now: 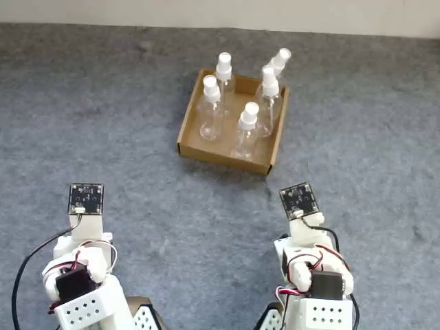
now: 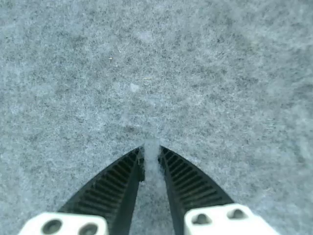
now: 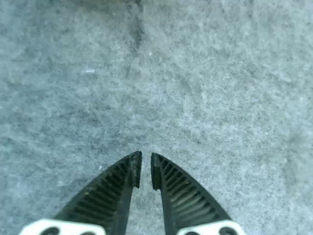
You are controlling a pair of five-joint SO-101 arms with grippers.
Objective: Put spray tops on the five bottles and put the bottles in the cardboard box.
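A shallow cardboard box (image 1: 221,155) lies on the grey felt at the far middle. Several clear bottles (image 1: 210,115) stand inside it, each capped with a white spray top (image 1: 249,112); the back right one leans outward. Both arms are folded back at the near edge, well short of the box. My left gripper (image 2: 151,152) hangs over bare felt, its black fingers shut with nothing between them. My right gripper (image 3: 145,157) is likewise shut and holds nothing above the felt.
Grey felt (image 1: 103,117) covers the whole table around the box. The left arm (image 1: 86,237) and the right arm (image 1: 306,240) sit at the near edge with open felt between them and the box.
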